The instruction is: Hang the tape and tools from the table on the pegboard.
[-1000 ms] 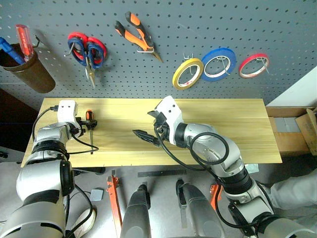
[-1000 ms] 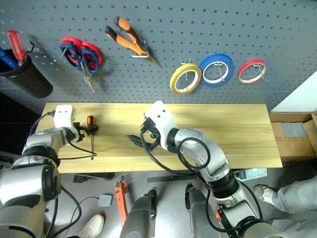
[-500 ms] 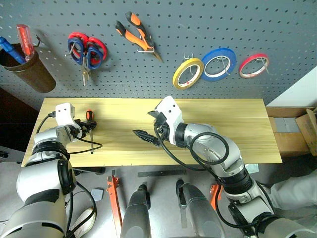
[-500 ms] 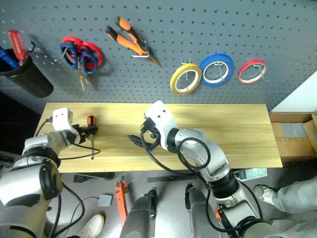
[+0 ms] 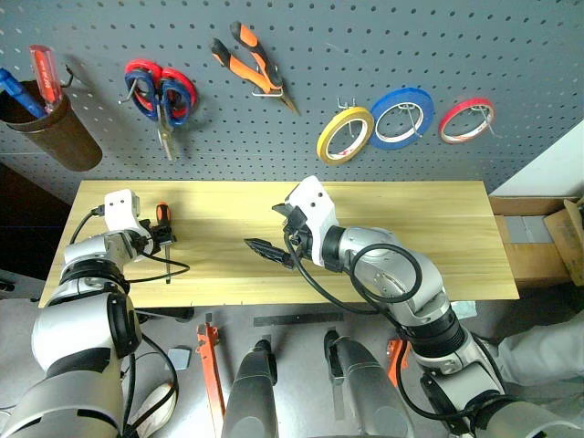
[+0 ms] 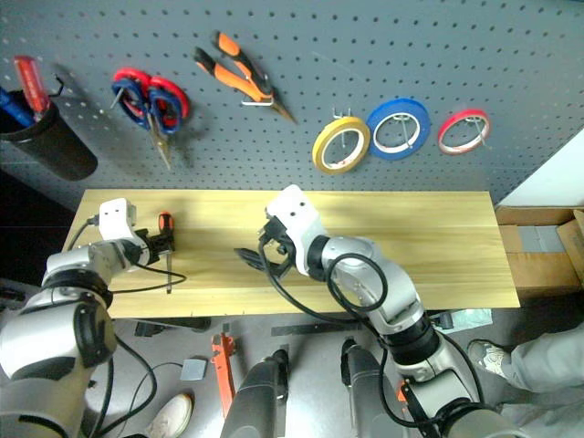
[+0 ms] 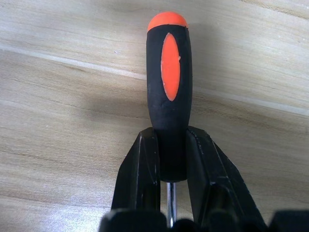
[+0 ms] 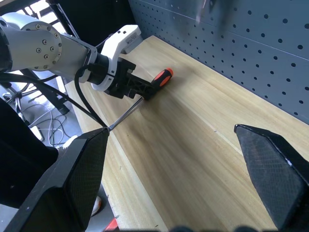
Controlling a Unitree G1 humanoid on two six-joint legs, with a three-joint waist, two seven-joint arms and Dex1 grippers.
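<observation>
At the left of the frame my left gripper (image 7: 166,159) pinches the screwdriver (image 7: 167,92) on the desk (image 5: 411,228); next I lift it toward the pegboard (image 5: 383,55), my right gripper (image 5: 274,233) spread.

Left tool (image 8: 145,91) grips the screwdriver (image 8: 153,85) on the table (image 8: 193,145).

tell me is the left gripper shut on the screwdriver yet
Shut: the left gripper has both fingers pressed against the screwdriver handle.
</observation>
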